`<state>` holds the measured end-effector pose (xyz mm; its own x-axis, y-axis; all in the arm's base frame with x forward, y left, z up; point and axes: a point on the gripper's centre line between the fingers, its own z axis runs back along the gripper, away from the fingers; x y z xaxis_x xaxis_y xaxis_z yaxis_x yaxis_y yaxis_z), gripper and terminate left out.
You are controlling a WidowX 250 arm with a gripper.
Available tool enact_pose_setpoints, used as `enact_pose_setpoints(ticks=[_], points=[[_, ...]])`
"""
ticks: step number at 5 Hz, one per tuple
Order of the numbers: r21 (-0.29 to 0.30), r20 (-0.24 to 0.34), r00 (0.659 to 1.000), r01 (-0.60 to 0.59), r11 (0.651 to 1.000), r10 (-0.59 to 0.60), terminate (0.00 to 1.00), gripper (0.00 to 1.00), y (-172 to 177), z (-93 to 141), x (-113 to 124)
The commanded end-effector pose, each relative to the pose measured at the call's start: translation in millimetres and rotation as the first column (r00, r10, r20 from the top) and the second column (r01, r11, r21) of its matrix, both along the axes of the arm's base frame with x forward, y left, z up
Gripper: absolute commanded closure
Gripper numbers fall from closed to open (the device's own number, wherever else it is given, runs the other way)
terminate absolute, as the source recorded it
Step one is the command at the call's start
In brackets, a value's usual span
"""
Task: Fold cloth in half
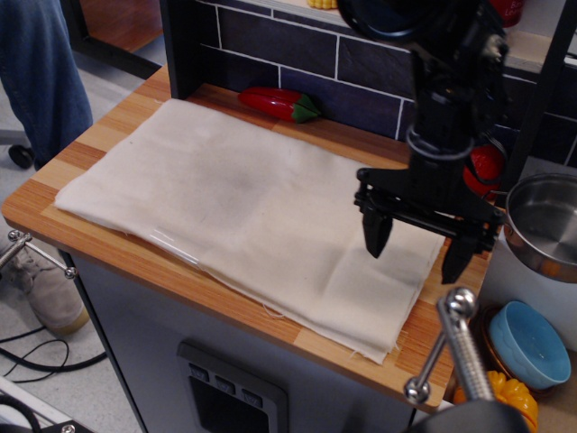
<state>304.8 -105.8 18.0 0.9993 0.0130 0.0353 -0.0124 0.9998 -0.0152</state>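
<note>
The cloth point(234, 203), a large cream sheet with a greyish smudge and faint creases, lies flat over most of the wooden counter point(81, 236). My gripper point(416, 248) is open, fingers pointing down, and hangs just above the cloth's right edge. Its left finger point(377, 236) is over the cloth, its right finger point(454, 260) over the bare wood near the right edge. It holds nothing.
A red toy pepper point(279, 103) lies at the back by the tiled wall. A red object point(485, 168) shows behind the arm. A metal pot point(545, 225), a blue bowl point(530, 343) and a metal clamp point(458, 338) sit at the right. A person's leg point(41, 63) stands at the left.
</note>
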Motion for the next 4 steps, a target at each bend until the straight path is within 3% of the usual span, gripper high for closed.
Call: enact_pose_setpoints(ticks=[1, 2, 3, 4], points=[[0.048, 0.065, 0.998, 0.016, 0.999, -0.019, 0.0, 0.0, -5.7, -10.9, 11.5], [0.067, 0.062, 0.998, 0.002, 0.998, -0.006, 0.0, 0.0, 0.6, -15.2, 23.0], [0.083, 0.069, 0.997, 0.026, 0.996, -0.032, 0.0, 1.0, 7.1, -24.3, 26.4], [0.094, 0.07, 0.996, 0.04, 0.995, -0.046, 0.0, 1.0, 9.5, -26.4, 22.9]])
